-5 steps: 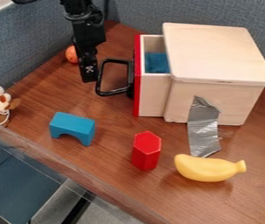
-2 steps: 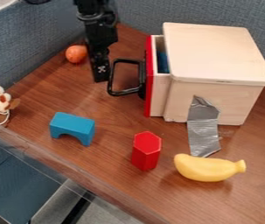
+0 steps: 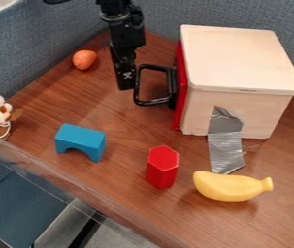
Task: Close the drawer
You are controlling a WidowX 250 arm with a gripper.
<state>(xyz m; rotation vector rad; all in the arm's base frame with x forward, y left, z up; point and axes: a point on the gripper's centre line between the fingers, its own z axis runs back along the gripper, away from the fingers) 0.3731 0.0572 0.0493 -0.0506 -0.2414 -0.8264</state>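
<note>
Desk (image 3: 120, 140): you are seeing it carrying everything below.
Box (image 3: 240, 58): standing toward the desk's far edge.
Drawer (image 3: 182, 85): sitting closed in the box, its red front resting against it.
Claw (image 3: 127, 86): hanging at the outer side of the drawer's handle (image 3: 154, 102); you are not able to tell if it is standing apart or together.
Banana (image 3: 230, 187): lying beside the red block (image 3: 162, 167).
Blue block (image 3: 80, 139): standing by the near edge.

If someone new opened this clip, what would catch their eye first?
Probably the pale wooden box at right, its red drawer front up against its left side. Next, the black two-finger gripper by the drawer's black loop handle. Then the yellow plastic-looking banana at lower right.
</note>
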